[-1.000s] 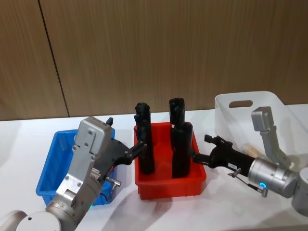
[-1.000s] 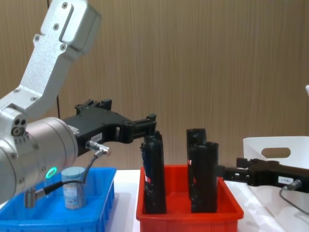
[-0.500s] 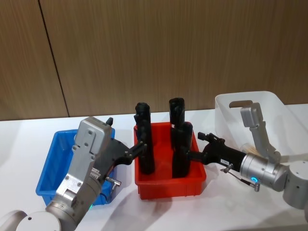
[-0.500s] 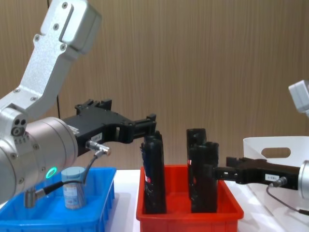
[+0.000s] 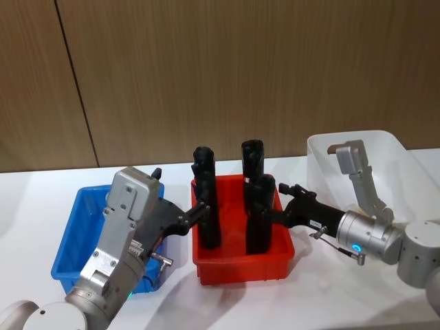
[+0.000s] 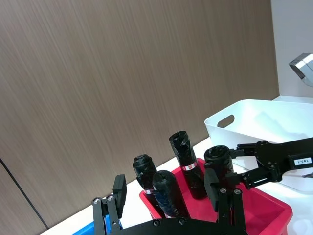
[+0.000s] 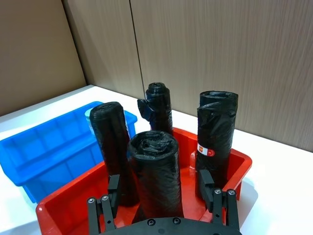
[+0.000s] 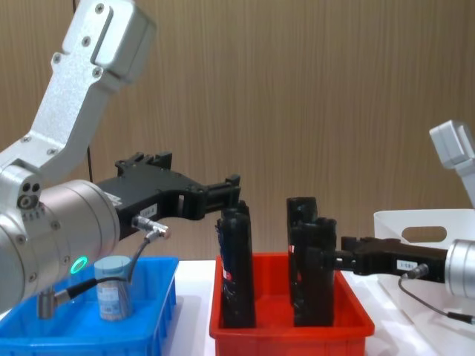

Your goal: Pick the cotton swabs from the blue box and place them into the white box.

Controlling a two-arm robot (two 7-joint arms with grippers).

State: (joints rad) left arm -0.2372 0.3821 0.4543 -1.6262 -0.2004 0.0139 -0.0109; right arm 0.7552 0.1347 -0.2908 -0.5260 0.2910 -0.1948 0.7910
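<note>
My right gripper (image 7: 164,208), jaws apart, straddles a black tube (image 7: 155,172); the swabs (image 8: 113,298) sit at nine o'clock, left gripper (image 6: 168,208) open.

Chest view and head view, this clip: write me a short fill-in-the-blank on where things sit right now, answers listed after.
1. The cotton swabs tub stands in the ____ box.
2. The black rolls stand upright in the ____ bin.
3. The right gripper, fingers open, reaches toward the red bin from the side of the ____ box.
4. The left gripper is held above the table with its fingers ____.

Answers: blue; red; white; open
</note>
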